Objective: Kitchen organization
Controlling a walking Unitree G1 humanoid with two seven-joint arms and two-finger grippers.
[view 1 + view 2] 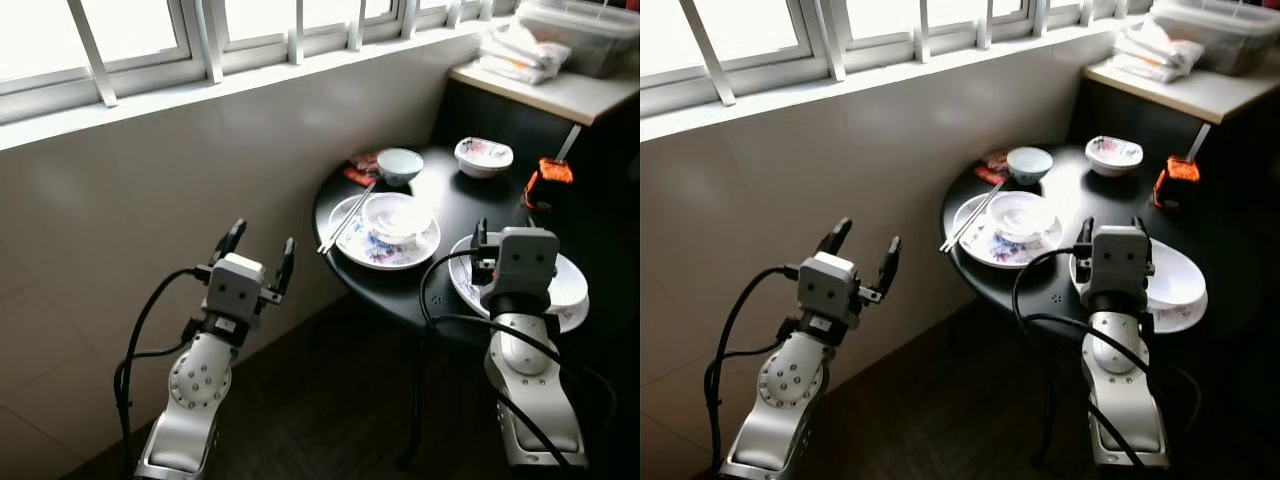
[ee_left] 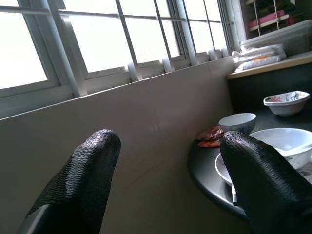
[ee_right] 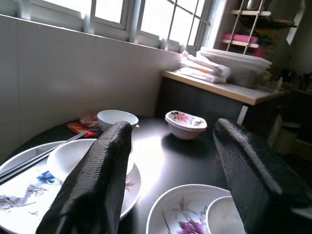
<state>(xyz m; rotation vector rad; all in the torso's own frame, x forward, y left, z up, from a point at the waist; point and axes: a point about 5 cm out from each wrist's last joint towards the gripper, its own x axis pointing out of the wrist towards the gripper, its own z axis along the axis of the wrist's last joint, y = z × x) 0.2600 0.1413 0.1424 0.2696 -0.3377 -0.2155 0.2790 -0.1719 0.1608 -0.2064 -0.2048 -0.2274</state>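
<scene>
A round black table [image 1: 450, 200] stands by the tiled wall under the window. On it lies a floral plate [image 1: 350, 240] carrying a white bowl [image 1: 397, 215], with chopsticks [image 1: 345, 218] across its rim. Behind are a pale bowl [image 1: 400, 165], a floral bowl [image 1: 483, 155] and a red packet [image 1: 358, 172]. A second floral plate [image 1: 568, 292] holding a white bowl lies at the near right. My right gripper [image 1: 1110, 228] hovers open over that plate's left edge. My left gripper [image 1: 263, 240] is open in the air left of the table, facing the wall.
An orange-handled tool [image 1: 548, 175] rests at the table's far right. A beige counter [image 1: 560, 92] behind carries white bags [image 1: 520, 55] and a plastic container [image 1: 590, 35]. Dark floor [image 1: 330, 420] lies below the table.
</scene>
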